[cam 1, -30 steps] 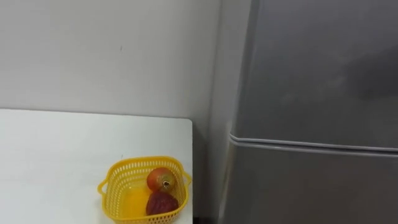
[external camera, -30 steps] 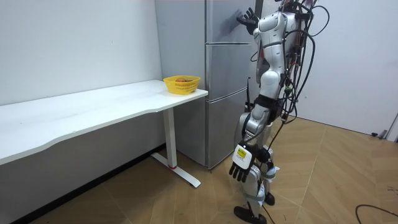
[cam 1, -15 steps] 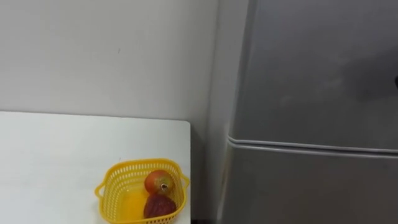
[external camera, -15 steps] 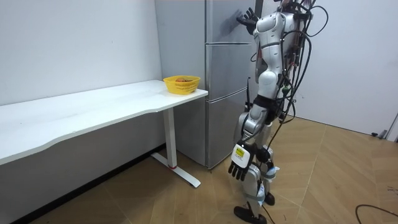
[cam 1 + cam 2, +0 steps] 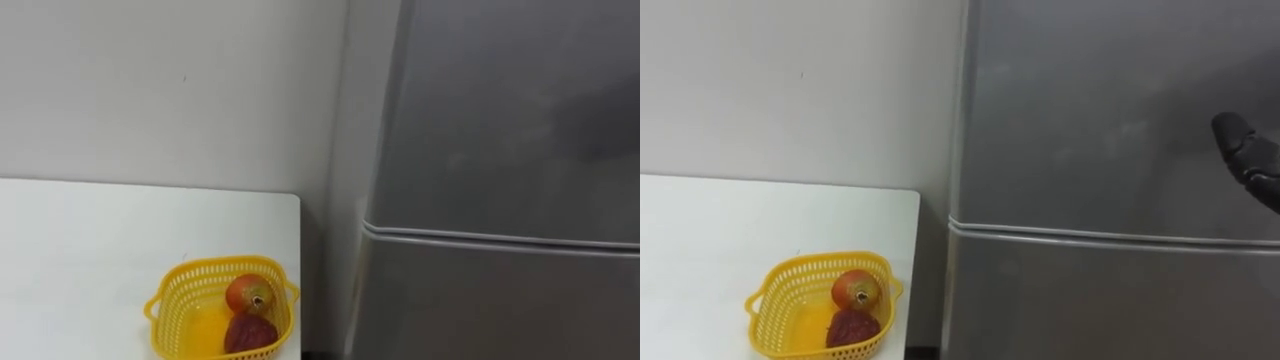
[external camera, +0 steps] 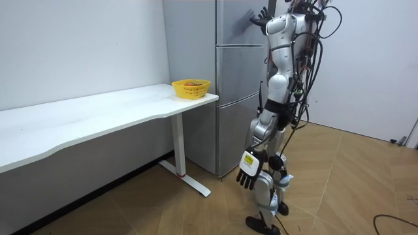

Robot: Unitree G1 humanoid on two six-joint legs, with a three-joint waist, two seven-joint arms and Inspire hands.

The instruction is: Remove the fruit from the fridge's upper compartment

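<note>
1. Fridge (image 5: 500, 150): a tall grey cabinet with a dull metal sheen, set against the wall (image 5: 150, 90) just beside the end of the table. You see three doors, one above the other, all closed.
2. Upper door (image 5: 1090, 110): a flat, plain grey face. A pale raised seam (image 5: 1090, 236) runs across beneath it and parts it from the middle door (image 5: 1090, 300).
3. Right hand (image 5: 1247, 150): dark fingers enter at the right edge of the right eye view, in front of the upper door and above the seam. In the room view you find this hand raised to about head height, with the fingers straight and spread towards the door's face. You cannot tell whether they touch the door. The hand holds nothing.
4. Left hand (image 6: 247, 177): hangs low beside the thigh, well apart from the doors. Its fingers are loose, point down and hold nothing.
5. Stance: in the room view the robot stands upright on the wooden floor (image 6: 339, 189), close to the fridge and facing it.
6. Table (image 5: 80, 250): white. A yellow basket (image 5: 165, 295) sits near the corner nearest the fridge. It holds a round orange-red fruit (image 5: 247, 295) and a darker red fruit (image 5: 250, 333), which touch each other.
</note>
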